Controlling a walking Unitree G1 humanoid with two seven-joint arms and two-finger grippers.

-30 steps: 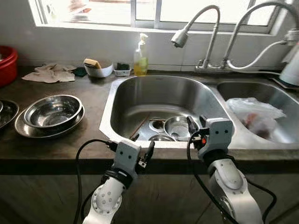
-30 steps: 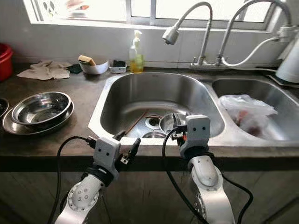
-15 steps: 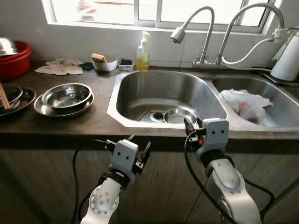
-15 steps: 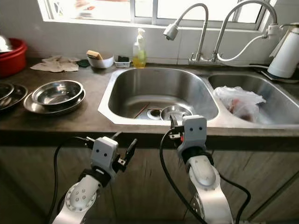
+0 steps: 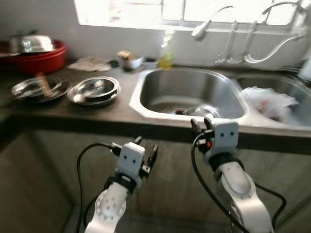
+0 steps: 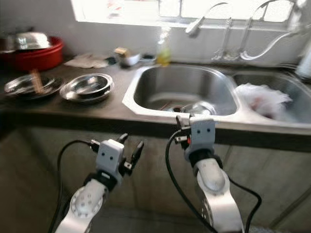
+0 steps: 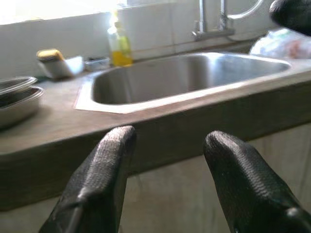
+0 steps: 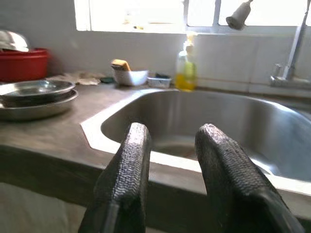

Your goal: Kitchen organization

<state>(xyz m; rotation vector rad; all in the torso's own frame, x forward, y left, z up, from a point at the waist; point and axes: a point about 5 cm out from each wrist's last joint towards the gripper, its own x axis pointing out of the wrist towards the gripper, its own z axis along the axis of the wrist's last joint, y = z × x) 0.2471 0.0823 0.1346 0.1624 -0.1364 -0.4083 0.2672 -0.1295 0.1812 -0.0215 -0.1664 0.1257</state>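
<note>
Both grippers, left gripper [image 5: 146, 151] and right gripper [image 5: 200, 124], hang spread and empty at the bench [image 5: 97, 114] front edge, steel bowls [image 5: 95, 89] stacked left of the sink [image 5: 192, 94].

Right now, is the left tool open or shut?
Open. In its wrist view the left tool has its two black fingers spread apart with the counter edge visible through the gap, holding nothing.
</note>
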